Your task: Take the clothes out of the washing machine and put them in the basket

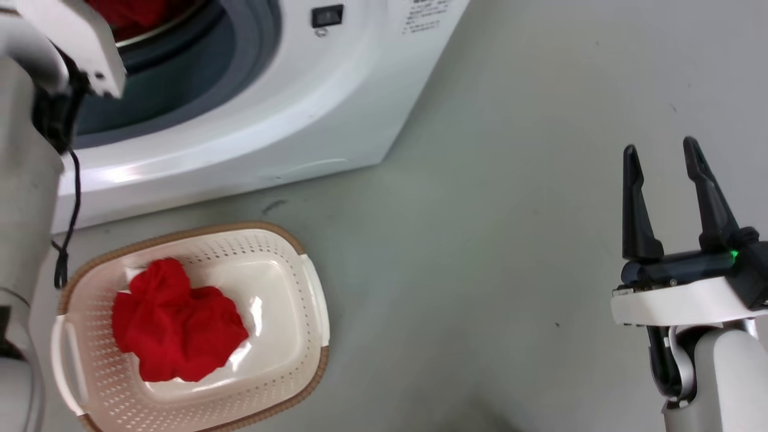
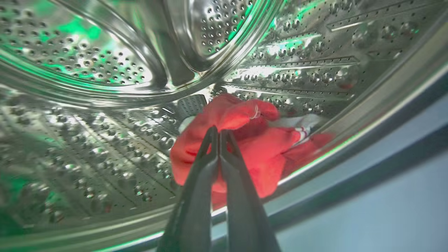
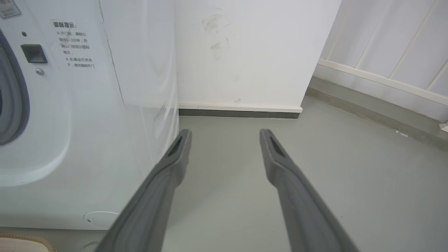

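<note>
The white washing machine stands at the upper left, and my pale left arm reaches into its porthole. Inside the steel drum, red clothes with white striped trim and a whitish piece lie bunched at the drum's low side. My left gripper is shut, its tips against the red pile; no fabric shows pinched between them. A red garment lies in the cream basket on the floor before the machine. My right gripper hangs open over bare floor, far right of the basket.
Grey floor spreads between the basket and my right gripper. In the right wrist view the machine's side is on the left, a white wall stands behind, and a panelled wall runs along the right.
</note>
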`<state>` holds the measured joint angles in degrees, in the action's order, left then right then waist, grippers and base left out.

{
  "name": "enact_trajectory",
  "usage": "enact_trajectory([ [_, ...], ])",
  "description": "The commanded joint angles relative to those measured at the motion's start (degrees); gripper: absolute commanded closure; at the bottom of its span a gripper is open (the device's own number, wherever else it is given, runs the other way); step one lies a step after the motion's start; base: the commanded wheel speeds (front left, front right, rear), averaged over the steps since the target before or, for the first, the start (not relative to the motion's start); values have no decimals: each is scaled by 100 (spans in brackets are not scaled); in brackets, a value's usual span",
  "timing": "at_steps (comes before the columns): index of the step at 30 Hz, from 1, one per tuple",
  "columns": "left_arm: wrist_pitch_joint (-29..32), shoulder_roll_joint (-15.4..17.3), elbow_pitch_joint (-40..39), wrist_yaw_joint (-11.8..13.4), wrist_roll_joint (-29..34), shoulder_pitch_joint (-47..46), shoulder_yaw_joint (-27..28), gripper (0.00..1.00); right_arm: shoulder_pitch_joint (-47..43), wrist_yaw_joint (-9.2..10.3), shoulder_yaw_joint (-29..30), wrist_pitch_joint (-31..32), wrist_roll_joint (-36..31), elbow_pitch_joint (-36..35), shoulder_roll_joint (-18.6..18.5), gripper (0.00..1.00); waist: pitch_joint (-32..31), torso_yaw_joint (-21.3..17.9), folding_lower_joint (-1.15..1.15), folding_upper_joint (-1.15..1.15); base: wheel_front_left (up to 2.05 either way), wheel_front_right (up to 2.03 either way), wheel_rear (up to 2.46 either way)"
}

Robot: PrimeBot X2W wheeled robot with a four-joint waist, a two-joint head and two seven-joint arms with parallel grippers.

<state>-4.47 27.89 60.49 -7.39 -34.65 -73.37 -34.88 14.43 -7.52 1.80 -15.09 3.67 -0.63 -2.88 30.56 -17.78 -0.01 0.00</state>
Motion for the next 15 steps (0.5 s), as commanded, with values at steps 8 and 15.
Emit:
enact_trajectory([
  [8,-814,-197,-211,60,-88,926,-18,100,-274,6,123,-12,-238,95,0,0,-772,469,1,0,0,0,0],
  [15,-1072,-175,-1070,397,-54,1679,181,100,-454,6,201,-11,-332,155,0,0,-1177,650,1,0,0,0,0],
])
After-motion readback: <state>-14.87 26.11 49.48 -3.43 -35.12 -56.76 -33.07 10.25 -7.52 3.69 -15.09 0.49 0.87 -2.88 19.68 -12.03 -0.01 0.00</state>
